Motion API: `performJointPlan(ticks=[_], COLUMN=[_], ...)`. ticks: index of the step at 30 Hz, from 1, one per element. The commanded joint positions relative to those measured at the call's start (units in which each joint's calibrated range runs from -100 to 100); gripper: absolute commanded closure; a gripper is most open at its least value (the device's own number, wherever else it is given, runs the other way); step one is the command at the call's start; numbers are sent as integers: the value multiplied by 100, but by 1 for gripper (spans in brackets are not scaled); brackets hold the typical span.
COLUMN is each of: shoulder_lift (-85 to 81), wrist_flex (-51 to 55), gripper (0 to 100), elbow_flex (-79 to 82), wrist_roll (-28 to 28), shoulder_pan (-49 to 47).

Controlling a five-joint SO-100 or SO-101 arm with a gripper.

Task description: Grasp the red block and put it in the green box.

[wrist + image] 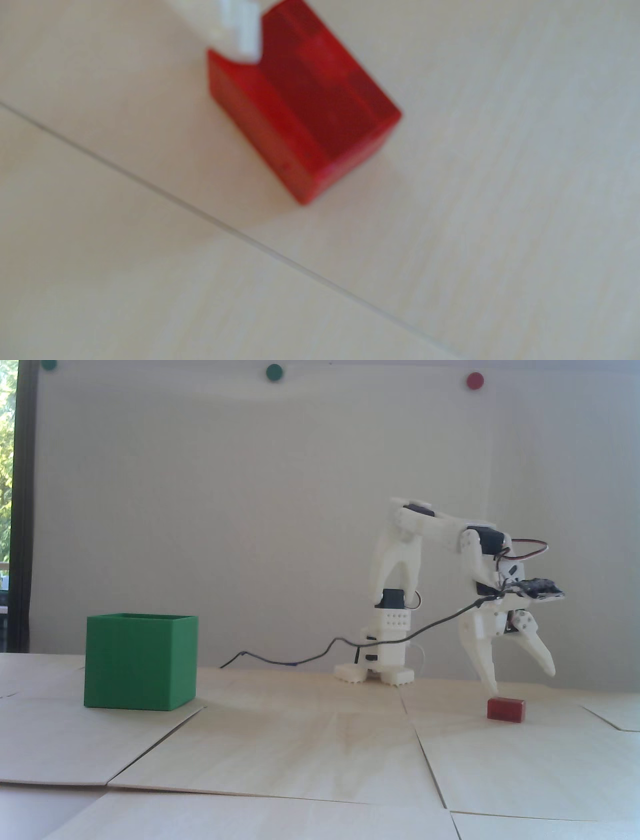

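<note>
No text, label, brand, number or sign is readable in either view.

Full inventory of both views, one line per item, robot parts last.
red block: 1, red, on the table at right in the fixed view, under the tool
green box: 1, green, on the table at left, open top
wall dots: 3, two green and one red, along the top of the wall
table: 1, pale wood panels with seams
cable: 1, dark, from the wrist down across the front of the base to the left
arm: 1, white, bent down over the block
tool: 1, white, open above the block
</note>
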Motion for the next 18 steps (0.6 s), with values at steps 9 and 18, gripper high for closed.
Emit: performJointPlan(ticks=[9, 18], shoulder_lift=[165, 94], wrist_flex=[-150, -74], gripper=[61, 61], elbow_flex=[-145, -482], wrist_roll=[54, 59], shoulder_pan=[305, 772])
